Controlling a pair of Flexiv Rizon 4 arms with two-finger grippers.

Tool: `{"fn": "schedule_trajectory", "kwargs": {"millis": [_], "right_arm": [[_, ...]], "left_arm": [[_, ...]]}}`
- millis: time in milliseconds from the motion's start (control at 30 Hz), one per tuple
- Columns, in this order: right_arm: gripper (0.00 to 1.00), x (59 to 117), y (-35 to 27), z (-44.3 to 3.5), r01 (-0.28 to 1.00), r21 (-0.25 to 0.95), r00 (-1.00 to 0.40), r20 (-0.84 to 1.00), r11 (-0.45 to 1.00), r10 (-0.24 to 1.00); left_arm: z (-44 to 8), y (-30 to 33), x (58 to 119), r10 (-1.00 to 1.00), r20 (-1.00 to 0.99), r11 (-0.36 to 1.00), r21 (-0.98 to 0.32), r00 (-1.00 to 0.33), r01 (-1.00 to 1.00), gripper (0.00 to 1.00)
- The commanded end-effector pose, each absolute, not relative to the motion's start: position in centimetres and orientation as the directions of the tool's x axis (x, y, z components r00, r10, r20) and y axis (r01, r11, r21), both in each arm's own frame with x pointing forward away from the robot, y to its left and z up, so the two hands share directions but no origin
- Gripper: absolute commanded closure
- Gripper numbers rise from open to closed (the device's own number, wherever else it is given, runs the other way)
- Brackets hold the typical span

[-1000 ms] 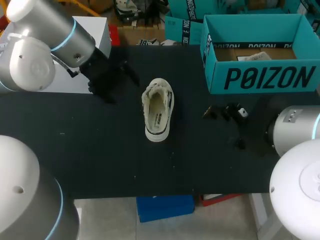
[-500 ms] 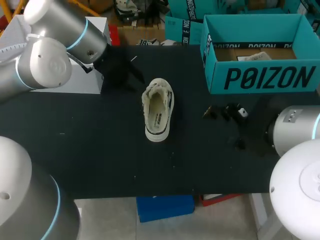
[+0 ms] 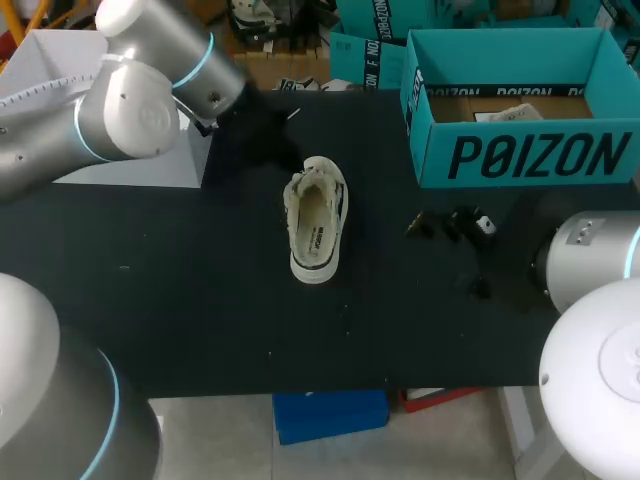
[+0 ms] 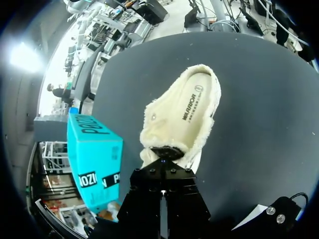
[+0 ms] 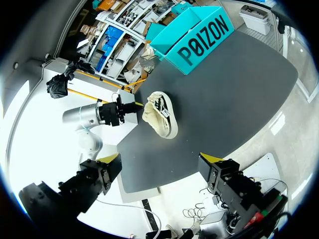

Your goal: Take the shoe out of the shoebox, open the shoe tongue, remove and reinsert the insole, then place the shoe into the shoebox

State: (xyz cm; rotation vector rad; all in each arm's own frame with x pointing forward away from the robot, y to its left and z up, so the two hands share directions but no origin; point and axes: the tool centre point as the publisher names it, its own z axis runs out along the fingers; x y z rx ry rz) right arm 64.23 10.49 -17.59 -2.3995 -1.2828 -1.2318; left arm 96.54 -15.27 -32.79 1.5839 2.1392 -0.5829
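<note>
Black worktop (image 3: 200, 300). Teal shoebox (image 3: 520, 150) sits at its far right, lid off. Fleece-lined shoe (image 3: 316, 220) is mid-worktop, sole down, outside the box. Left hand (image 4: 162, 162) closed, tips at the shoe's toe end. Right hand (image 5: 159, 159) open, well apart from the shoe.

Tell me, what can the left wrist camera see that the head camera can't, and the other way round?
Only the left wrist view shows the shoe up close: its fluffy lining, with the left gripper right at its nearer end. Only the head view looks down into the teal shoebox, where a white scrap lies on the brown bottom. Both show the shoe, the shoebox and the black table.
</note>
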Motion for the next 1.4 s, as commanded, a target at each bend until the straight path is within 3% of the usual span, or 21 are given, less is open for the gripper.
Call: {"fn": "schedule_trajectory", "kwargs": {"millis": [33, 933, 1400], "right_arm": [[0.0, 61.9, 9.3, -17.0, 0.682, 0.197, 0.354, 0.753, -0.704, 0.555], [0.0, 61.9, 9.3, -17.0, 0.682, 0.197, 0.354, 0.753, -0.704, 0.555], [0.0, 61.9, 9.3, -17.0, 0.682, 0.197, 0.354, 0.753, -0.704, 0.555]], "left_arm": [[-33.8, -16.5, 97.6, 0.791, -0.551, 0.257, -0.093, -0.265, 0.962, 1.0], [-33.9, -13.6, 93.1, 0.77, -0.565, 0.27, -0.129, -0.294, 0.954, 1.0], [-32.4, -14.9, 96.5, 0.731, -0.63, 0.28, -0.075, -0.263, 0.957, 1.0]]}}
